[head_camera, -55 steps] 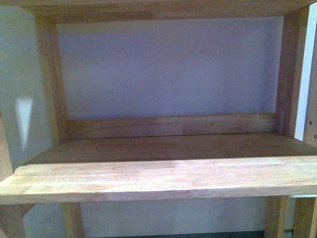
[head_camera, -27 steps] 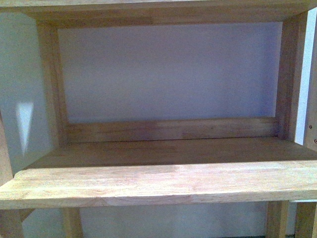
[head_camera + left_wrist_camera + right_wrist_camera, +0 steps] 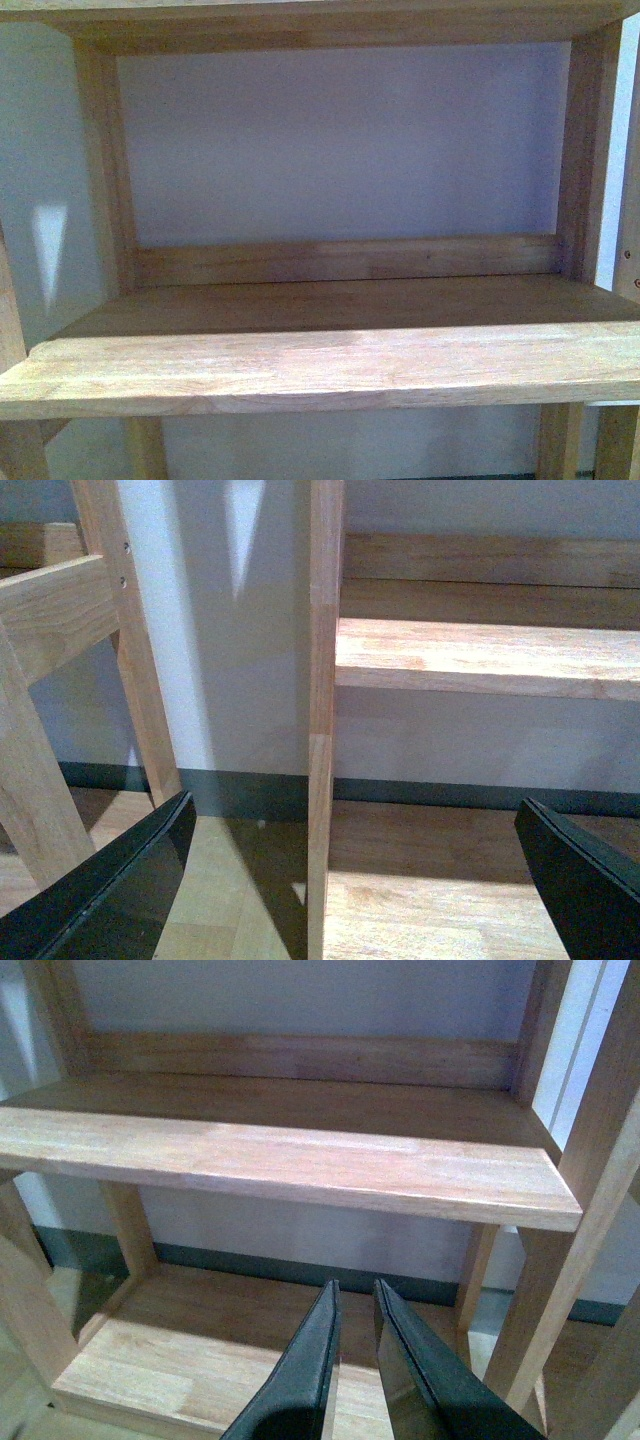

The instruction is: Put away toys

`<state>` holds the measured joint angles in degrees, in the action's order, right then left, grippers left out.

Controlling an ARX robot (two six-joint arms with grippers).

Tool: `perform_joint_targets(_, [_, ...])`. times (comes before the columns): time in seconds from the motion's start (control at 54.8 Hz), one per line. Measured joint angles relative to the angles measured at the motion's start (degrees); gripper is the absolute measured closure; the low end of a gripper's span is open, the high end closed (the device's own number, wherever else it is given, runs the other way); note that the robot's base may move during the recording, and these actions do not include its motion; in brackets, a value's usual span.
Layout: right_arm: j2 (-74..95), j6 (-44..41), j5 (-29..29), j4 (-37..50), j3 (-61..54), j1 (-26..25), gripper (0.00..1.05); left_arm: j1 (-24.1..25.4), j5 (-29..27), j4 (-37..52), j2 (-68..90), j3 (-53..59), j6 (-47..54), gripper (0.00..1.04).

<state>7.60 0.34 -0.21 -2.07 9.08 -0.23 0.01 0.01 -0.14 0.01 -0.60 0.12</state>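
Little shifted since before: wooden shelf (image 3: 320, 370) stayed bare ahead; left claw (image 3: 350, 880) spread wide, right claw (image 3: 355, 1360) nearly pressed together, holding nothing.

The shelf (image 3: 320, 365) is pale honey-coloured wood with a fine streaky grain, lighter along its front board and browner in the shaded back; the wall (image 3: 340, 140) behind it is a flat bluish grey-white, with one bright triangular patch of light at the left; the skirting strip (image 3: 300, 1265) is dark grey-green; the grippers' fingers (image 3: 110, 900) are glossy black.
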Motion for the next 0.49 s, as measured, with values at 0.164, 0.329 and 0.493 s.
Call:
perform_joint_targets(0.164, [-1.8,0.0,0.0,0.8,-2.6,0.0,0.89,0.0,0.0,0.0,0.0,0.0,0.0,0.06])
perform_joint_targets(0.329, [-2.9,0.0,0.0,1.1,-4.0,0.0,0.89,0.0,0.0,0.0,0.0,0.0,0.0,0.06])
perform_joint_targets(0.493, [-4.0,0.0,0.0,1.3,-5.2,0.0,0.89,0.0,0.0,0.0,0.0,0.0,0.0,0.06])
